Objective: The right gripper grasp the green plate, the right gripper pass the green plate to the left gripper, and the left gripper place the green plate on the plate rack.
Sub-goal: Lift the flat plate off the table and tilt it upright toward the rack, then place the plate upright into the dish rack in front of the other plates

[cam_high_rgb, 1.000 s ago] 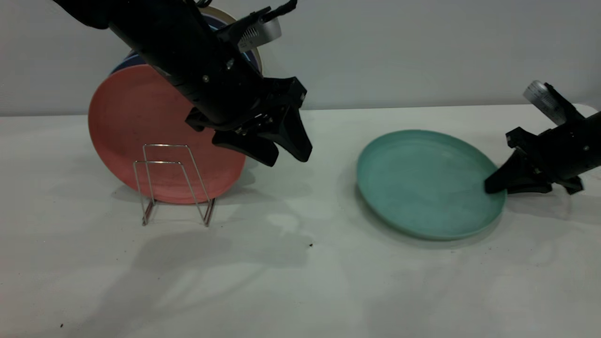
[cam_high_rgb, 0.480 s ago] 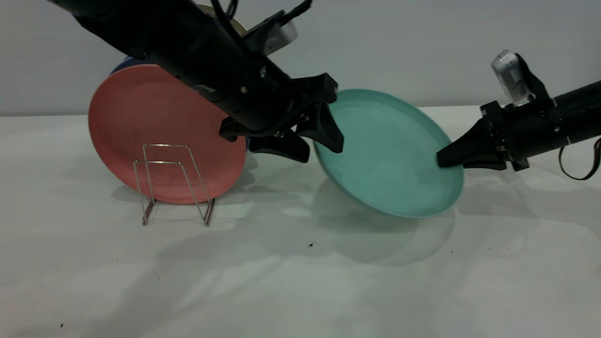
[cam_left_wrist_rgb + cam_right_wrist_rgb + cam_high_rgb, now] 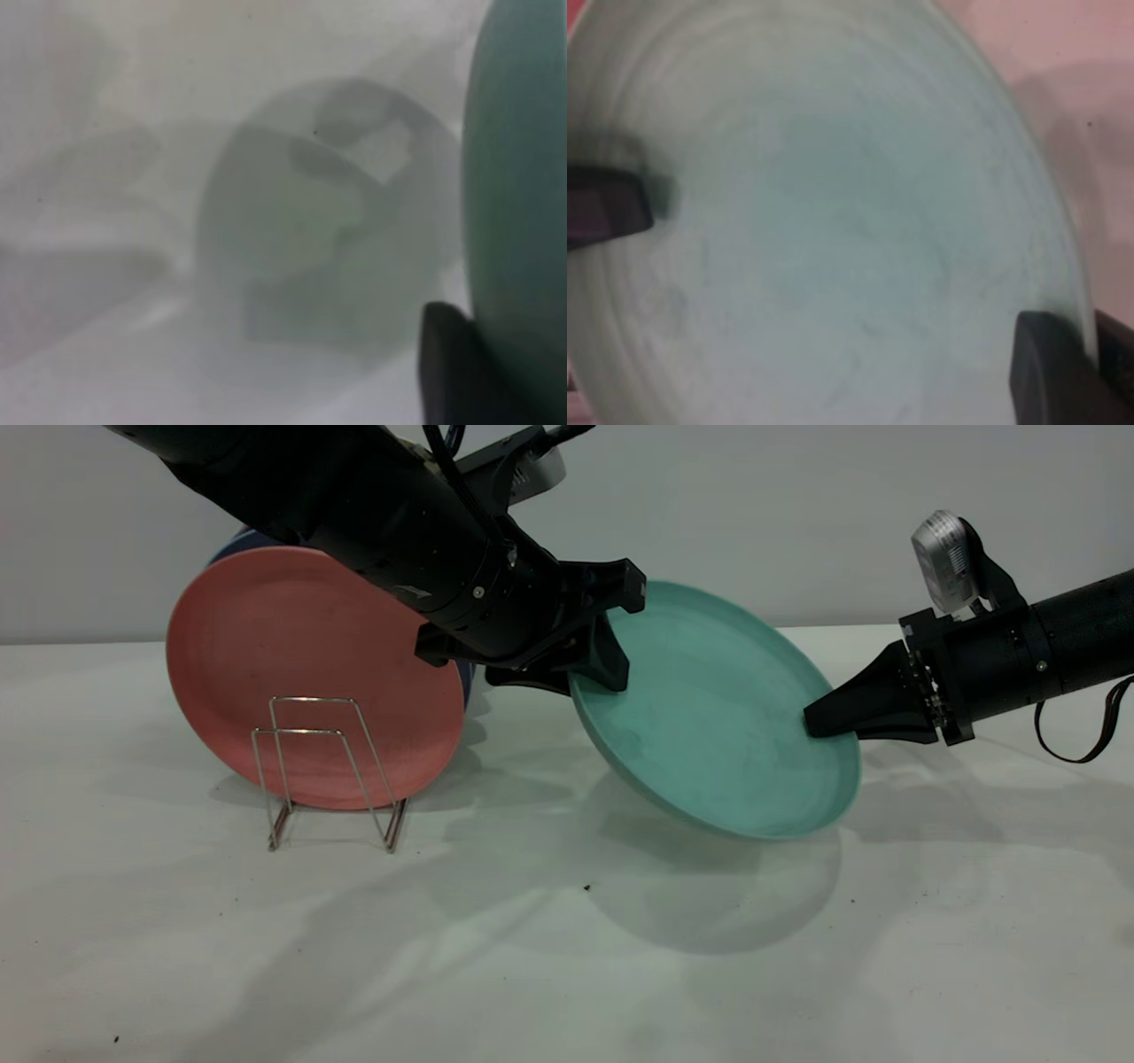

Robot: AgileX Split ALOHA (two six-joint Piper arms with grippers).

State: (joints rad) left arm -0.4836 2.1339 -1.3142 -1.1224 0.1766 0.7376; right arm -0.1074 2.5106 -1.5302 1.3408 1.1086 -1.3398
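Note:
The green plate (image 3: pixel 718 717) hangs tilted above the table, its face toward the camera. My right gripper (image 3: pixel 811 726) is shut on its right rim and carries it; in the right wrist view the plate (image 3: pixel 833 221) fills the frame and my fingers (image 3: pixel 1050 372) pinch its edge. My left gripper (image 3: pixel 576 677) is open, with its jaws astride the plate's upper left rim, one finger in front of the plate and one behind. One left finger (image 3: pixel 607 208) lies over the plate's face. The left wrist view shows the plate's back (image 3: pixel 523 177). The plate rack (image 3: pixel 328 771) stands at the left.
A salmon-pink plate (image 3: pixel 292 664) stands upright in the rack, with a dark blue plate (image 3: pixel 235 545) behind it. The left arm reaches over both. The white table (image 3: pixel 567 974) stretches to the front.
The right gripper lifted the green plate off the table and carried it left, tilting it. The left gripper moved right and now straddles the plate's left rim.

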